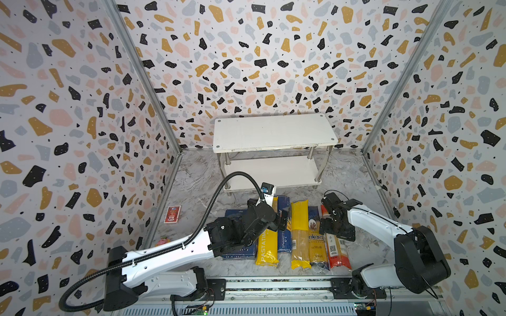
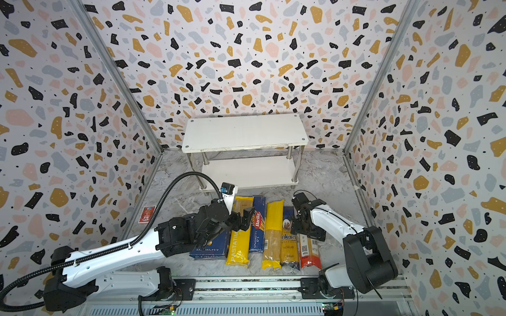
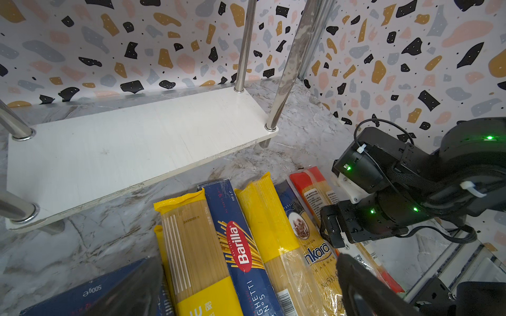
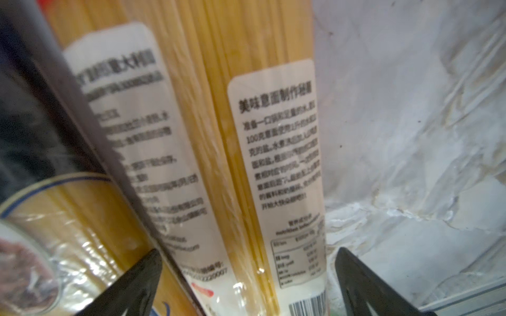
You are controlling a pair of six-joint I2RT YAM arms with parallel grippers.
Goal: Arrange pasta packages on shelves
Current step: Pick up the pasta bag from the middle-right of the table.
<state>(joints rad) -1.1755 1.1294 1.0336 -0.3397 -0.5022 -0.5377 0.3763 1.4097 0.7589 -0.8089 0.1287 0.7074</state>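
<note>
Both grippers hanging spread over the pasta packages [image 1: 299,232], which are lying on the grey marble-pattern floor [image 1: 197,180].
Packages lying side by side just in front of the white two-tier chrome-legged shelves [image 1: 273,134]. Left gripper [image 1: 283,219], fingers released and gripping nothing, hovering above the narrow dark-blue Barilla box [image 2: 257,227] and the neighbouring yellow spaghetti bag [image 2: 238,240]. Right gripper [image 4: 247,254], fingers parted, straddling the red-orange bag [image 1: 335,251] beside the blue-topped "ankara" bag [image 1: 316,238]; contact unclear.
</note>
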